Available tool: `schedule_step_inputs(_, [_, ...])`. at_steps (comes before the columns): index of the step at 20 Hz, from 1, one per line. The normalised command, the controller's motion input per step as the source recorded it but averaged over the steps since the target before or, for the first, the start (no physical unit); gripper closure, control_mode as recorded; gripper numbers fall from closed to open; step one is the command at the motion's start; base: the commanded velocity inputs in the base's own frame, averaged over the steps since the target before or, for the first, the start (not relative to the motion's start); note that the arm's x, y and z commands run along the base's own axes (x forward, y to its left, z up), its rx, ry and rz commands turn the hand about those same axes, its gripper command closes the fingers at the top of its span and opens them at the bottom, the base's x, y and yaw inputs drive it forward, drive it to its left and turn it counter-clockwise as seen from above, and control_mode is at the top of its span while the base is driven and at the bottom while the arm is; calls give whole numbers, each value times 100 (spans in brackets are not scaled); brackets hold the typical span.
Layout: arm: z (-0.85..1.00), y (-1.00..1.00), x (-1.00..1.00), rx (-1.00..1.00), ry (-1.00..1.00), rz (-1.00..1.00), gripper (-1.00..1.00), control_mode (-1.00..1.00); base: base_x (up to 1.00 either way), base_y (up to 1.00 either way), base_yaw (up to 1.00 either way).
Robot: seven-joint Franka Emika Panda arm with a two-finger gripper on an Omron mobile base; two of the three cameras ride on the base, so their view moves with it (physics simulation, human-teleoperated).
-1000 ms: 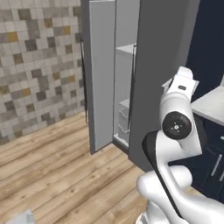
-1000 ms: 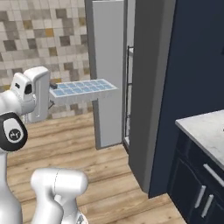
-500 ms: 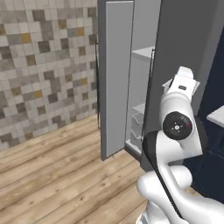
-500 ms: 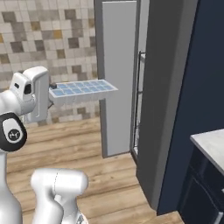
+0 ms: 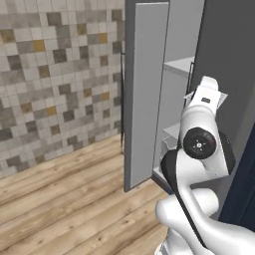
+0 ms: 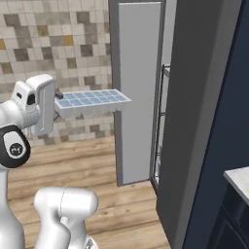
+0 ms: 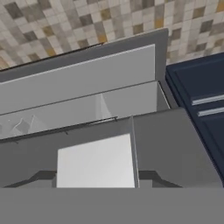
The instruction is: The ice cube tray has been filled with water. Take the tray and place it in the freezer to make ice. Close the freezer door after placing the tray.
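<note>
We see the claw (image 6: 57,103) clamped on one short end of the ice cube tray (image 6: 92,102), which it holds level in the air, water (image 6: 99,97) in its cells, in front of the open freezer door (image 6: 138,92) of the freezer (image 6: 199,107).

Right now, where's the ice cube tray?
In the right base view, the ice cube tray is held level in the gripper on the left, in front of the open freezer door, not yet inside the freezer.
</note>
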Motion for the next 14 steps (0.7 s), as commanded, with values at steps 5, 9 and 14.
schedule_step_inputs(5, [0,0,0,0,0,0,100,100,39,-31,7])
schedule_step_inputs(9, [0,0,0,0,0,0,100,100,66,-32,4])
schedule_step_inputs(14, [0,0,0,0,0,0,100,100,71,-8,1])
